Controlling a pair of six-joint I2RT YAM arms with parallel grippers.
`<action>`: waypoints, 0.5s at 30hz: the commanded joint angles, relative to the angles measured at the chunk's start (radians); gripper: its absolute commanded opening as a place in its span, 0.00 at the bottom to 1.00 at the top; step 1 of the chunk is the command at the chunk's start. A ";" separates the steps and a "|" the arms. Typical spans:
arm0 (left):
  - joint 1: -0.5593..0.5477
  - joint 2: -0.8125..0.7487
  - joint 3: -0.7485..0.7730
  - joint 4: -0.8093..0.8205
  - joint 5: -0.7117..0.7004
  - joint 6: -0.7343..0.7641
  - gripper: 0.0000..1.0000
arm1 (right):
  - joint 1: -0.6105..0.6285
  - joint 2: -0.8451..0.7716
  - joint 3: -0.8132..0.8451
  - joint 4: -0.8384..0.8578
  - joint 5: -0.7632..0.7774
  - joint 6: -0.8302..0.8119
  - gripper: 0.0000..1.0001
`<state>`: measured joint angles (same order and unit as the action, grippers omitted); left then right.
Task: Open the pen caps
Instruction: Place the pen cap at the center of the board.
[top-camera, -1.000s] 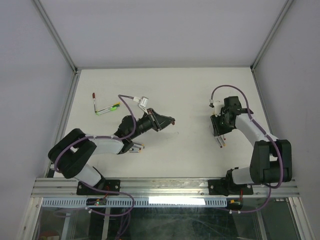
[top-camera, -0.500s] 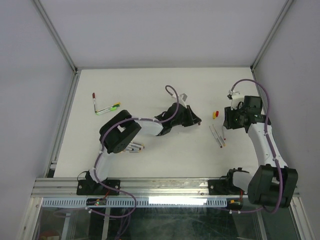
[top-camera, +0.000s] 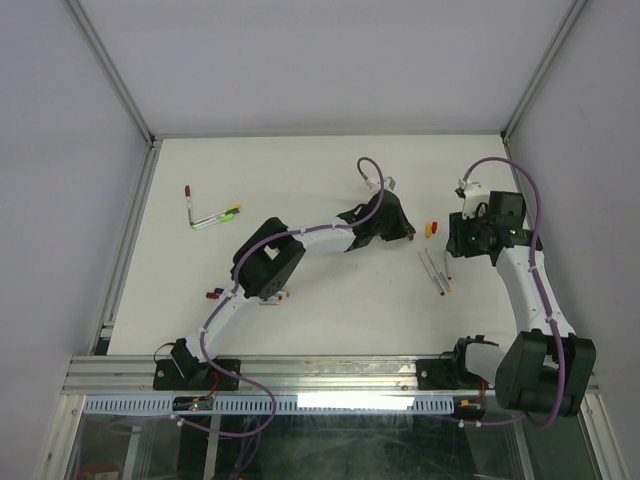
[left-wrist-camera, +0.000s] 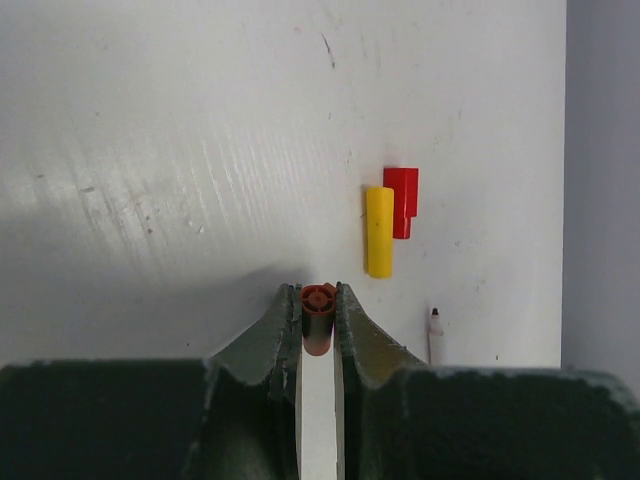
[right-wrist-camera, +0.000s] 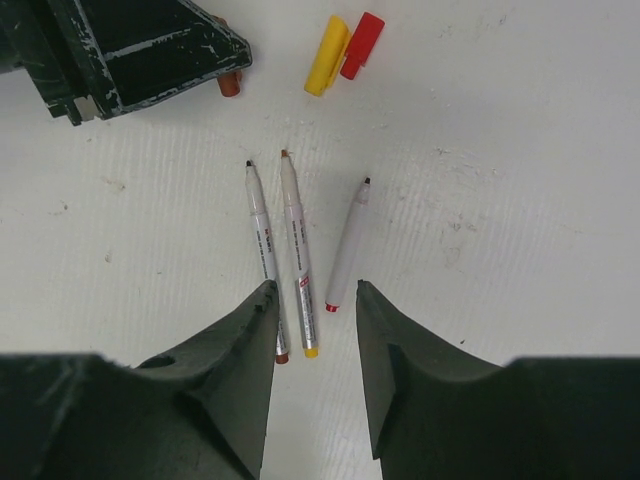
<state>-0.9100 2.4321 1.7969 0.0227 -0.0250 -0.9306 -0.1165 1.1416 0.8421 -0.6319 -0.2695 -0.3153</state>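
My left gripper (left-wrist-camera: 318, 300) is shut on a brown-orange pen cap (left-wrist-camera: 318, 318), held end-on between the fingertips just above the table. A yellow cap (left-wrist-camera: 379, 231) and a red cap (left-wrist-camera: 402, 200) lie side by side just beyond it. In the top view the left gripper (top-camera: 408, 235) reaches far right, next to those two caps (top-camera: 432, 229). My right gripper (right-wrist-camera: 314, 290) is open and empty above three uncapped pens (right-wrist-camera: 298, 250) lying almost parallel. In the top view it (top-camera: 462, 240) hovers just right of these pens (top-camera: 436, 270).
Three more pens (top-camera: 215, 217) lie in an L shape at the far left. More pens (top-camera: 272, 296) and small caps (top-camera: 213, 293) lie beside the left arm's elbow. The left gripper (right-wrist-camera: 150, 50) shows at the top left of the right wrist view.
My left arm has stretched right, carrying the cap from the table's middle to beside the yellow and red caps. My right gripper lifted back off the pens, then held still.
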 joint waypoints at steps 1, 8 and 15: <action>-0.007 0.024 0.088 -0.046 0.001 0.016 0.06 | -0.009 -0.032 0.007 0.038 -0.016 0.009 0.40; -0.007 0.019 0.095 -0.048 0.005 0.016 0.23 | -0.012 -0.031 0.006 0.040 -0.022 0.008 0.40; -0.007 -0.033 0.074 -0.032 0.017 0.072 0.31 | -0.015 -0.034 0.006 0.037 -0.037 0.008 0.40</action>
<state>-0.9104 2.4554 1.8545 -0.0216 -0.0231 -0.9112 -0.1219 1.1412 0.8413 -0.6315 -0.2783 -0.3153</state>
